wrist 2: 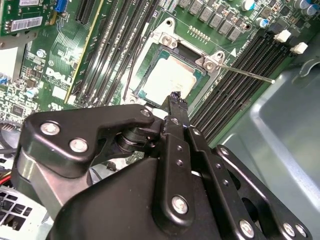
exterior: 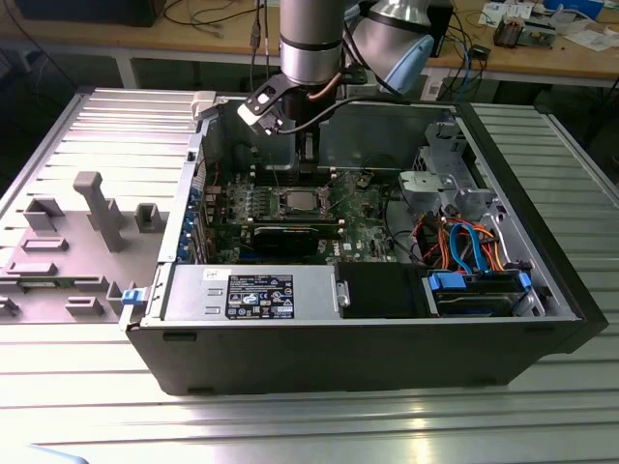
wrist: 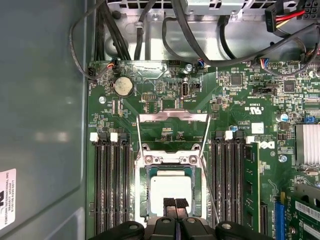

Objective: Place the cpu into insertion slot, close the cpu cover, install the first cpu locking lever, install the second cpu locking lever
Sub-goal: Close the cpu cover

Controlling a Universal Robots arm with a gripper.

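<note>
The cpu (wrist: pixel 170 187), a silver-grey square chip, lies in the insertion slot (wrist: pixel 145 200) on the green board; it also shows in the second wrist view as the cpu (wrist 2: pixel 167 77). The cpu cover (wrist: pixel 172 118), a thin silver frame, stands raised open on the far side of the slot from my fingers. A thin locking lever (wrist 2: pixel 245 72) sticks out sideways from the slot's corner. My gripper (wrist: pixel 175 204) is shut with nothing held, its black tips together just above the chip's near edge, as the gripper (wrist 2: pixel 175 97) also shows. In the exterior view the gripper (exterior: pixel 308 155) hangs over the socket (exterior: pixel 300 201).
Long black memory slots (wrist: pixel 112 190) flank the socket on both sides. A black graphics card (exterior: pixel 290 235), the power supply (exterior: pixel 251 290), a blue drive cage (exterior: pixel 479 290) and orange and blue cables (exterior: pixel 464 237) fill the case. A grey fixture (exterior: pixel 97 208) stands outside at the exterior view's left.
</note>
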